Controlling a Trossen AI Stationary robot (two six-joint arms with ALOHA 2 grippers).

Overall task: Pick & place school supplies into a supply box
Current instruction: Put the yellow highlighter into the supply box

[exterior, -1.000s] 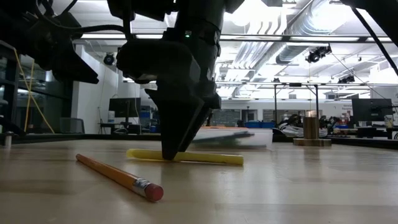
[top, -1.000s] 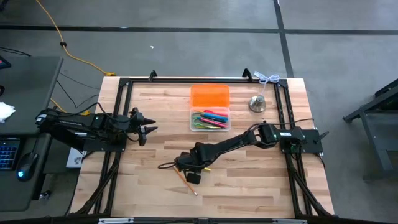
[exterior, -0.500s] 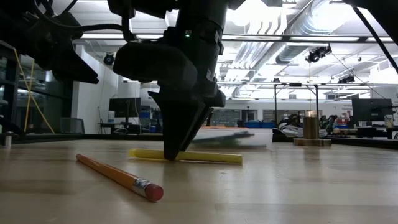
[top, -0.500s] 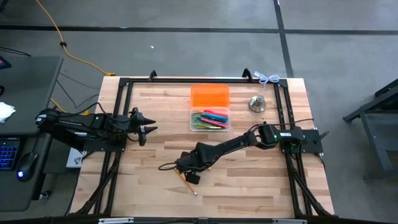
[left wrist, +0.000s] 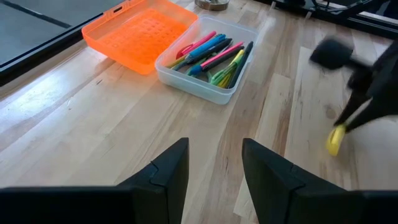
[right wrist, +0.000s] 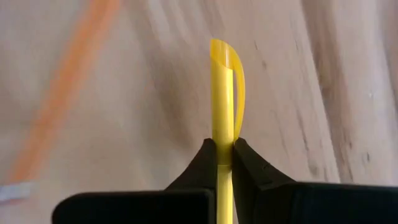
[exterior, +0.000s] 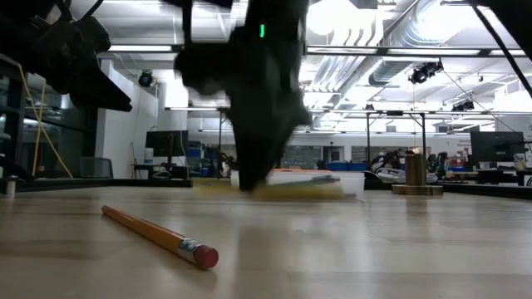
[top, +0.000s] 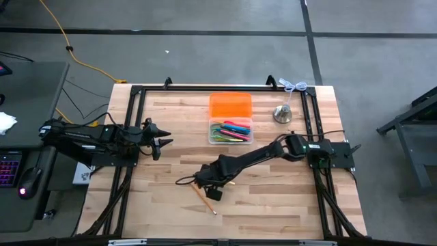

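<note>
My right gripper [top: 207, 184] [right wrist: 224, 148] is shut on a yellow pen [right wrist: 224, 93] over the table's middle, near side. In the low view the pen [exterior: 291, 190] is a blurred level streak above the wood. The left wrist view catches its end [left wrist: 336, 139]. An orange pencil [top: 203, 200] [exterior: 158, 237] lies flat on the table close by. The clear supply box [top: 230, 131] [left wrist: 208, 62] holds several coloured pens, and its orange lid [top: 230, 106] lies at its far side. My left gripper [top: 164, 140] [left wrist: 214, 165] hangs open over the table's left side. My right gripper pinches the yellow pen's barrel [right wrist: 224, 134] between its two fingertips [right wrist: 208, 160], below the clip end [right wrist: 225, 56]. The fingers come from above, pointing down, and lie across the pen. The pen is lifted clear of the table and roughly level.
A silver bell-shaped object [top: 283, 114] [exterior: 415, 170] stands right of the lid. A black frame [top: 136, 92] borders the tabletop. Bare wood [top: 273, 205] spreads across the near right.
My right gripper has closed on the yellow pen and gone up from the table. The pen lay on the wood a second ago and now hangs clear of it. The orange pencil has stayed where it was.
</note>
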